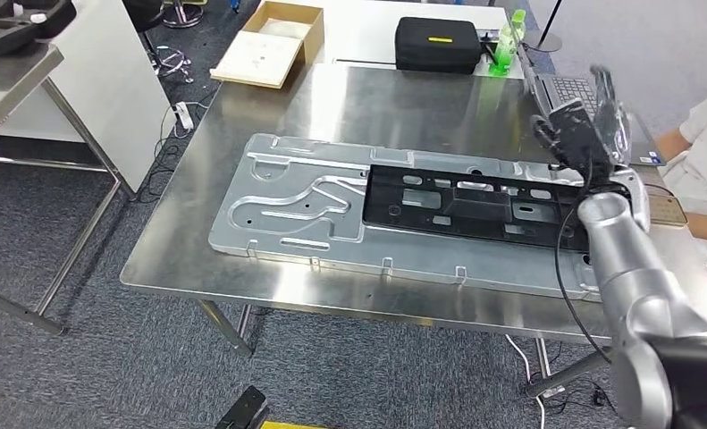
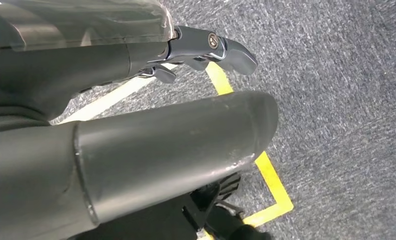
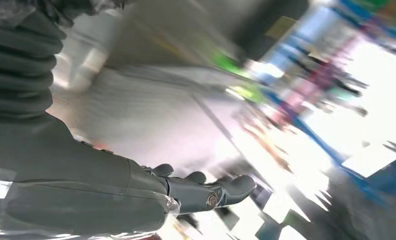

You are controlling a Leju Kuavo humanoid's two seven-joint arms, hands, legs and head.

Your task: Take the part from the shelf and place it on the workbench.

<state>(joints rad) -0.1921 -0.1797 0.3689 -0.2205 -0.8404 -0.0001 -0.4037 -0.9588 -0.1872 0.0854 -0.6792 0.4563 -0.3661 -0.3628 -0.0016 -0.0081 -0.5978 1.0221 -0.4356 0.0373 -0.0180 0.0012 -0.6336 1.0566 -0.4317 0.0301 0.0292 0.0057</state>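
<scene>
A long silver metal panel (image 1: pixel 300 204) lies flat on the steel workbench (image 1: pixel 403 103), and a black plastic frame (image 1: pixel 475 207) rests on its right half. My right hand (image 1: pixel 585 130) is raised above the right end of the black frame, with its fingers extended upward and nothing in them. The blurred right wrist view shows the same hand (image 3: pixel 135 187), its fingers (image 3: pixel 221 190) stretched out and holding nothing. My left hand (image 2: pixel 135 150) hangs over grey carpet and yellow floor tape (image 2: pixel 273 182), fingers (image 2: pixel 216 47) extended, with nothing in it.
At the bench's far edge stand a black case (image 1: pixel 437 43), a green bottle (image 1: pixel 507 40) and a laptop (image 1: pixel 568 89). A cardboard box (image 1: pixel 273 40) lies far left of them. A person in white (image 1: pixel 702 152) sits at the right. Another steel table (image 1: pixel 10 80) stands at the left.
</scene>
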